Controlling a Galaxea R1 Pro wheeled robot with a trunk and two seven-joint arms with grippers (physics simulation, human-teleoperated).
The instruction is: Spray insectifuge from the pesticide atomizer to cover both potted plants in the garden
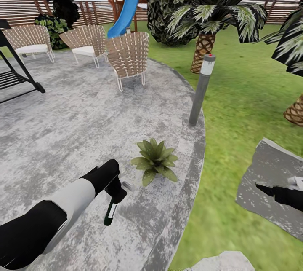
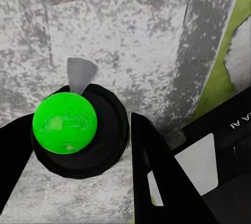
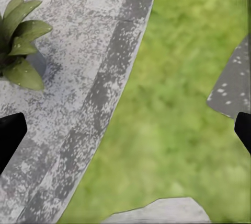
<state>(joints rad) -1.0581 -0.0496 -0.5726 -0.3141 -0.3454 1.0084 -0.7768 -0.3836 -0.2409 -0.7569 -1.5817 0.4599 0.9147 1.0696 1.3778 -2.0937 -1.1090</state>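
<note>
One small rosette of pointed green leaves (image 1: 155, 160), its pot hidden under the foliage, stands on the round grey paved patio (image 1: 63, 132) close to the curved edge where the paving meets the green lawn (image 1: 235, 106). In the right wrist view the same plant (image 3: 20, 51) is cut off by the frame, beside the patio's darker border band.

The left pincer (image 1: 116, 190) is clenched on the slim dark green-black spray bottle with a white label (image 1: 111, 213), which hangs below it with its whitish trigger head pointing toward the plant, over the paving and near the plant. The label's print is too small to read. In the left wrist view a bright green ball sits on the bottle's dark round form (image 2: 83, 140), and the letters "AI" show upside down on a black panel at the frame's edge.

The right pincer (image 1: 264, 189) hovers over the grass beside a grey stepping stone (image 1: 269, 178) in the lawn; its dark fingertips (image 3: 10, 135) stand wide apart, released.

A grey bollard lamp (image 1: 201, 89) rises at the patio's edge.
</note>
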